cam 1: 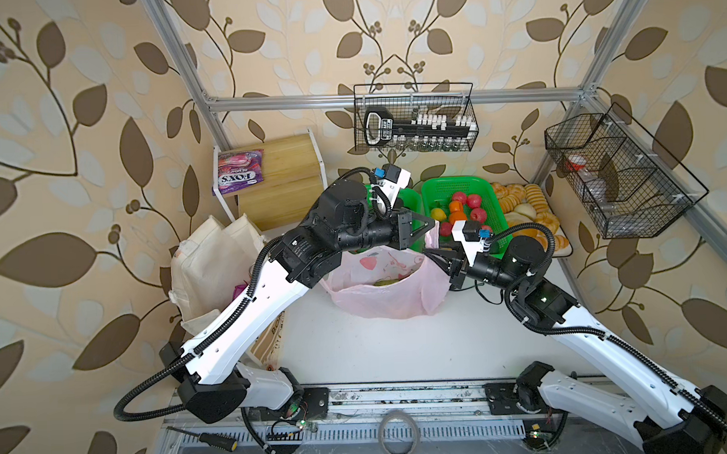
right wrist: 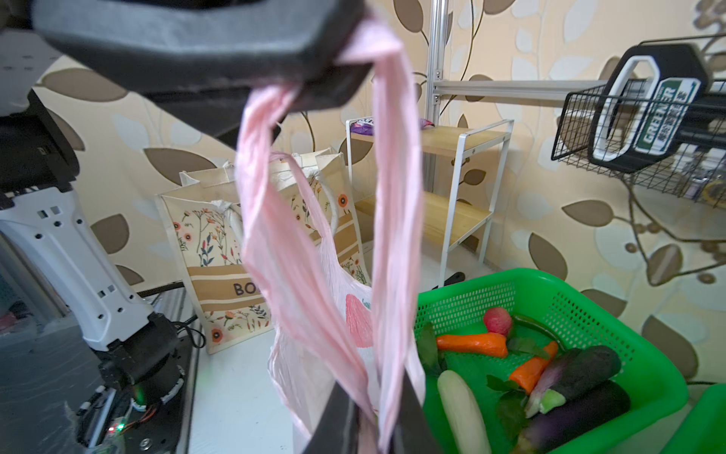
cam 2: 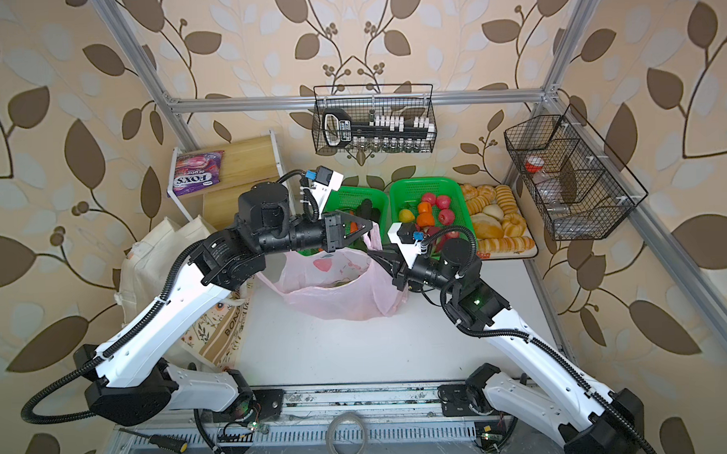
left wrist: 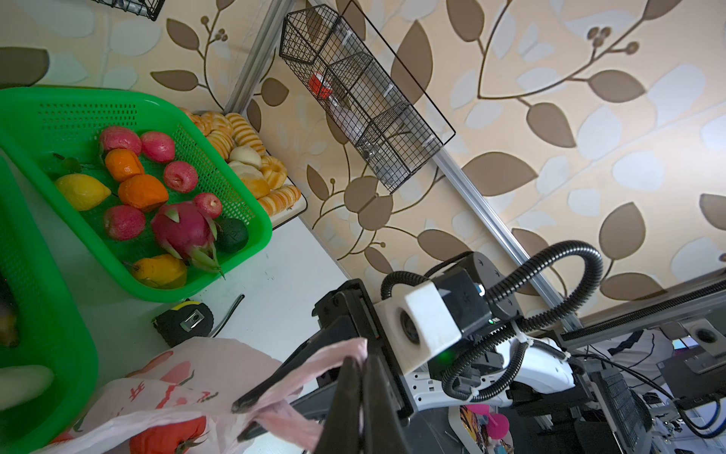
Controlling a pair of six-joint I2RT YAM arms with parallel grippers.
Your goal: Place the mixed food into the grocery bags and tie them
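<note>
Grippers both on pink bag [cam 1: 381, 296] [cam 2: 335, 299], which sits open-mouthed mid-table [cam 1: 399, 351], just in front of green veg basket [right wrist: 471, 298] and green fruit basket [left wrist: 98, 114], those two side by side. L gripper [cam 1: 433, 223] [left wrist: 361, 358]: fingers together, clamped on bag's handle, holding it up over bag's far right corner. R gripper [cam 2: 372, 257] [right wrist: 373, 393]: just below L, fingers closed on same pink handle strands. In R wrist view strands hang from L gripper down btwn R fingers. Bag body slack, peach print on far wall. Tomato [left wrist: 165, 438] inside bag, red showing thru plastic. Sth greenish also in bag mouth in both top views, can't ID. Tote [cam 1: 205, 258] [right wrist: 220, 251] upright at table's left edge, beside wooden shelf [cam 1: 285, 172], apart from pink bag. Purple packet [cam 1: 239, 172] flat on shelf top. Bread [left wrist: 235, 133] on tray past fruit basket, by wall. Tape measure [left wrist: 184, 320] on table btwn fruit basket and pink bag, just beside bag's plastic.
</note>
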